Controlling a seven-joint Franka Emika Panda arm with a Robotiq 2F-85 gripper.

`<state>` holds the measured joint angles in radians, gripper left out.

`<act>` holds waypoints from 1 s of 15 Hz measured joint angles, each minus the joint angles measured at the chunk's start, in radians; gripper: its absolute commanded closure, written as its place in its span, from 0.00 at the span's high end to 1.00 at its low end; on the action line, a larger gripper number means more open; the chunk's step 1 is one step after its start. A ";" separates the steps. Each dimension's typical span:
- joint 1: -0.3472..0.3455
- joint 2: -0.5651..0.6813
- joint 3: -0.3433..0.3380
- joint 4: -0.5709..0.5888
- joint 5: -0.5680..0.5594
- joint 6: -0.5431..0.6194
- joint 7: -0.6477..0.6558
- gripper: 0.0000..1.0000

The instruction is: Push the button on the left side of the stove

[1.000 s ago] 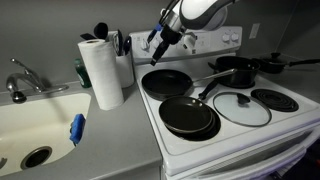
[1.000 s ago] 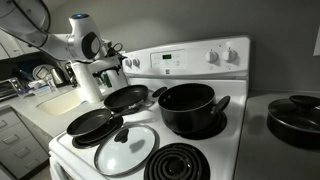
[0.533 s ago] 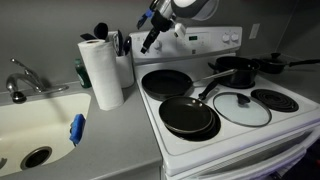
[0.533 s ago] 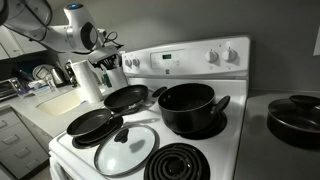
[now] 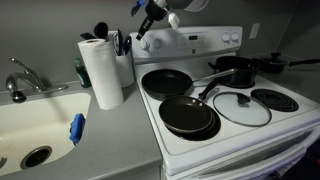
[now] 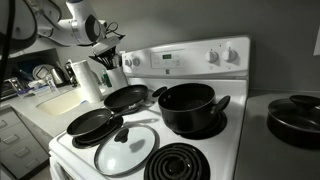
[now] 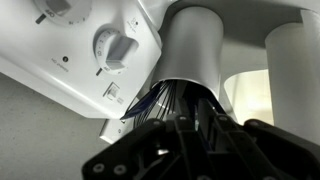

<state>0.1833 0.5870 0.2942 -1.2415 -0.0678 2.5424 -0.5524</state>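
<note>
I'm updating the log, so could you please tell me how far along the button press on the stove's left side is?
Possibly done: a second ago the gripper was level with the left end of the back panel of the stove, but no contact is visible, so the press is unconfirmed. In hand: the gripper now hangs above the panel, touching nothing; the jaws are closing. Left: confirm the press, or come down again.

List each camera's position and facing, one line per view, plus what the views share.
An exterior view sits before the counter, facing the back wall: sink, paper towel roll, stove; gripper at top.
An exterior view sits past the stove's far side, looking across the burners toward the roll; gripper upper left.
Wrist view looks along the gripper at the utensil holder.
Both exterior views share stove, roll and gripper.
</note>
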 measured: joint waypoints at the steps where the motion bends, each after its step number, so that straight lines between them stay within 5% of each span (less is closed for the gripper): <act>1: 0.003 0.012 -0.004 0.016 -0.006 0.006 0.000 0.00; 8: 0.030 0.091 -0.062 0.065 -0.050 0.144 0.038 0.00; 15: 0.079 0.107 -0.135 0.105 -0.091 0.154 0.086 0.00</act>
<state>0.2623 0.6944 0.1593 -1.1370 -0.1590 2.6969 -0.4665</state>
